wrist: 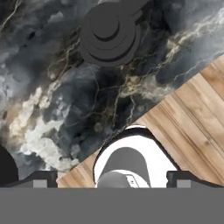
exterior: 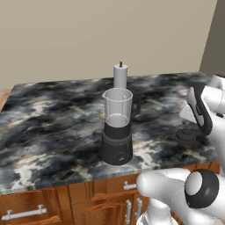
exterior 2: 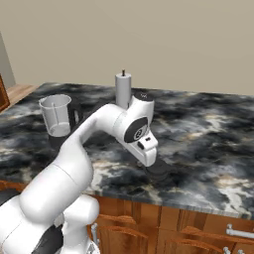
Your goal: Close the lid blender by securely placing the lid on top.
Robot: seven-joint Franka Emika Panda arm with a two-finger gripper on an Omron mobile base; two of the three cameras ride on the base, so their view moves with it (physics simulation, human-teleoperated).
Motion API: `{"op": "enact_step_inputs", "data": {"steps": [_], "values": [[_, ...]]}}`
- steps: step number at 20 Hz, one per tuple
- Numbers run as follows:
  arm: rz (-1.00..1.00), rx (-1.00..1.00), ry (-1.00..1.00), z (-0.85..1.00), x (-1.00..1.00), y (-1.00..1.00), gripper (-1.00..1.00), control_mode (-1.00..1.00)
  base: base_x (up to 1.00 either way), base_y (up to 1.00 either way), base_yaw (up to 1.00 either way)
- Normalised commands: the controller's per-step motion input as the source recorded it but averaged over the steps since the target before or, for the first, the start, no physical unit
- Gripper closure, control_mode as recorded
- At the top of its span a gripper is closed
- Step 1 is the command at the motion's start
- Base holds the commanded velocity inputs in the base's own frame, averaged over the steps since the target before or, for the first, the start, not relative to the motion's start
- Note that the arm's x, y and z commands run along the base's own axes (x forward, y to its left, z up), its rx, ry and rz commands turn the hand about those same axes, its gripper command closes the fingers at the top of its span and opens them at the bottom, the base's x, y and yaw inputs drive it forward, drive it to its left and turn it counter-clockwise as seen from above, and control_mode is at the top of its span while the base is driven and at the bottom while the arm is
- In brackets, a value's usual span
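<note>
Left base view. The blender point(exterior: 117, 127) stands upright on the dark marbled tabletop point(exterior: 52, 127), close to its front edge: a clear plastic jar with a side handle on its right, set on a black cylindrical base bearing a round front dial. The jar mouth is uncovered. Behind it, apart from it, stands a slim grey cylinder point(exterior: 120, 76) with a black pin on top. The lid point(exterior: 187, 134), a dark round stepped disc, lies flat on the tabletop well to the right of the blender, near the front edge and just beside the white arm. Bare stone lies between blender and lid. Wooden drawers with pale handles run below the edge.

Right base view. The blender point(exterior 2: 58, 121) is at far left, its base partly hidden by the arm. The hand point(exterior 2: 155, 167) hangs short of the lid point(exterior 2: 159, 172), which shows as a dark disc near the front edge. The tabletop point(exterior 2: 208, 144) to the right is wide open stone.

Hand view. The lid point(wrist: 109, 33) appears from above as concentric dark rings with a raised centre knob, resting on stone. The two fingertips point(wrist: 37, 179) stand far apart at the bottom corners, released and grasping nothing. The tabletop edge runs diagonally, with wooden floor point(wrist: 197, 113) beyond
</note>
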Motion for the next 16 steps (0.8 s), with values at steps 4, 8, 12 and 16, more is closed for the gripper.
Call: {"op": "enact_step_inputs", "data": {"steps": [4, 8, 12, 16], "values": [[0.0, 0.0, 0.18, -0.37, 0.26, -0.29, -1.0, -1.0, 0.0, 0.0, 0.0], [0.0, 0.0, 0.04, -0.39, 0.07, -0.41, -1.0, -1.0, 0.0, 0.0, 0.0], [0.01, 0.0, 0.0, -0.31, 0.3, -0.29, -1.0, -1.0, 0.0, 0.0, 0.0], [0.0, 0.0, 0.0, -0.24, 0.56, -0.1, -1.0, -1.0, 0.0, 0.0, 0.0]]}}
